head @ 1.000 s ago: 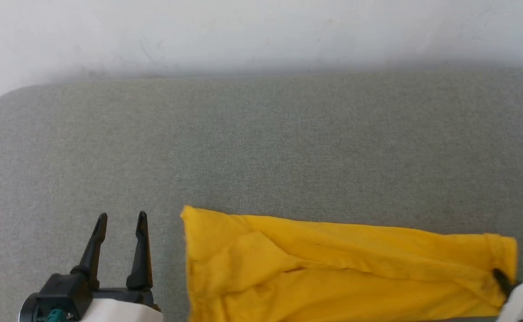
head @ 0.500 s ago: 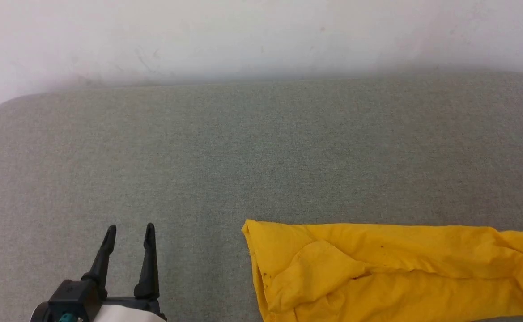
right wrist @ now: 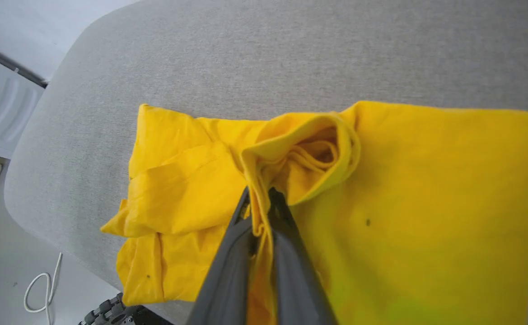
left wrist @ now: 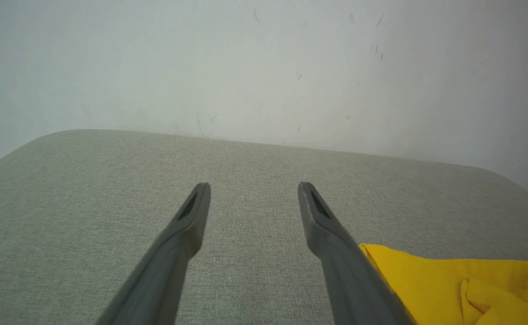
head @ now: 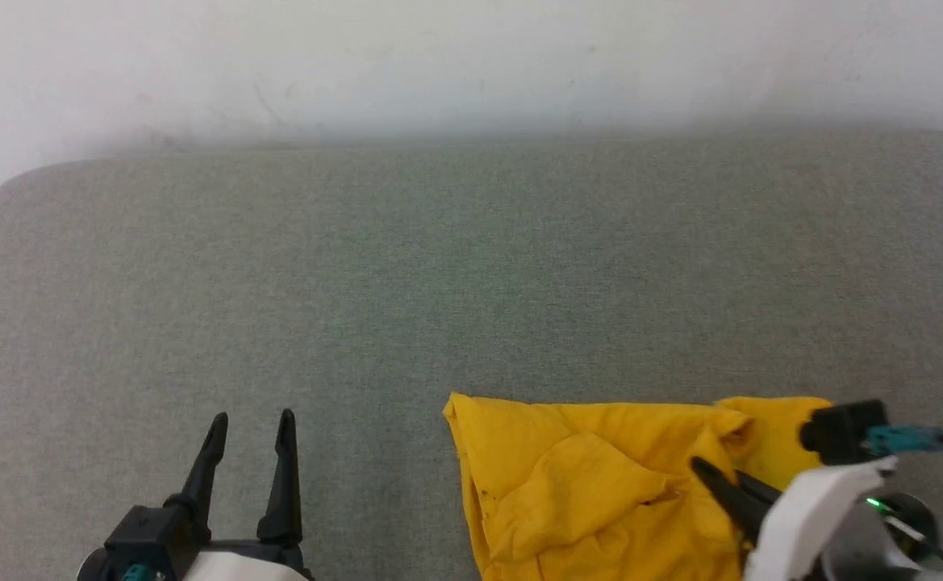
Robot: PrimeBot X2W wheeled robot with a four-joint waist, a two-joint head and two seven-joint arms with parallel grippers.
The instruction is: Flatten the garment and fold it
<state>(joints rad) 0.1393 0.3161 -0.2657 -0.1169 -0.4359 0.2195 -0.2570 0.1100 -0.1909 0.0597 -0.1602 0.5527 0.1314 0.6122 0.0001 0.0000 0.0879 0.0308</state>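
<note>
Right wrist view: right gripper (right wrist: 259,195) clenched on garment (right wrist: 404,180) edge at centre, left gripper (head: 252,420) released, head view lower left; advise carrying fold level, aligning edges before release.

The garment (head: 600,492) — bright yellow, plain on the side that shows — lies bunched and creased on the grey fabric surface (head: 439,282), at its near edge, right of middle; its left part lies flat under a folded flap; a rolled hem stands gathered up — pinched tight in the right gripper (right wrist: 258,201).
</note>
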